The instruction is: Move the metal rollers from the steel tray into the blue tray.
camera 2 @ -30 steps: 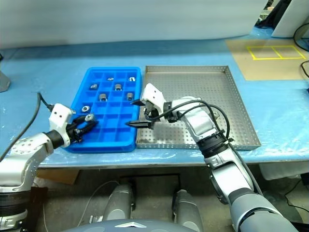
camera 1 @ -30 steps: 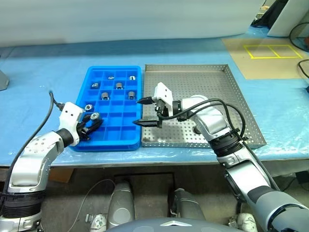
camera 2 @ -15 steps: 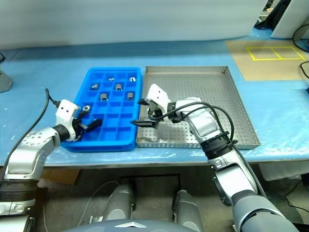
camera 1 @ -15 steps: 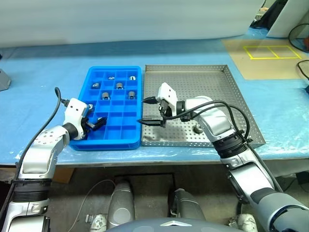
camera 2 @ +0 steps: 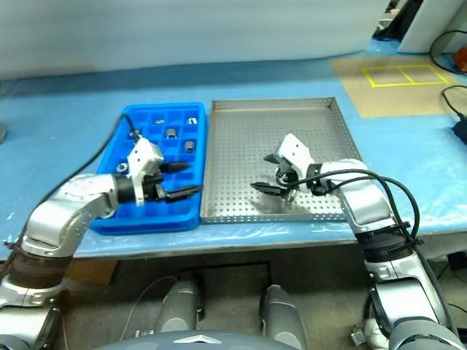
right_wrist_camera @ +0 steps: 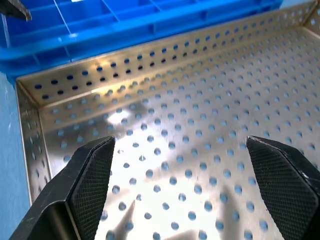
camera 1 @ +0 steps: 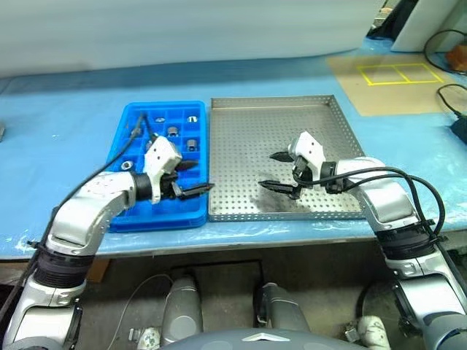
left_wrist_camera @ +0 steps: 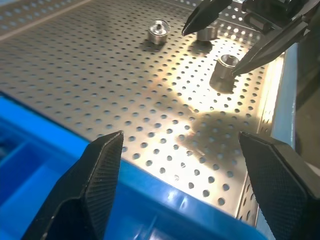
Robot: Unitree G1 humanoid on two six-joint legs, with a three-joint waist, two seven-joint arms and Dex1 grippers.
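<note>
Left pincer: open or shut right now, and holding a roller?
Open and empty: the left pincer has its fingers spread wide above the blue tray edge, nothing between them.

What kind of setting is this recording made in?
Probably a workshop or lab bench set up for parts sorting: a table under blue sheeting, a perforated steel tray beside a blue compartment tray holding metal rollers, and yellow floor-style tape marks.

The bright blue compartmented plastic tray (camera 1: 122,146) lies left of the large perforated steel tray (camera 1: 241,138), touching it; small metal rollers (camera 1: 172,131) sit in its far compartments.
</note>
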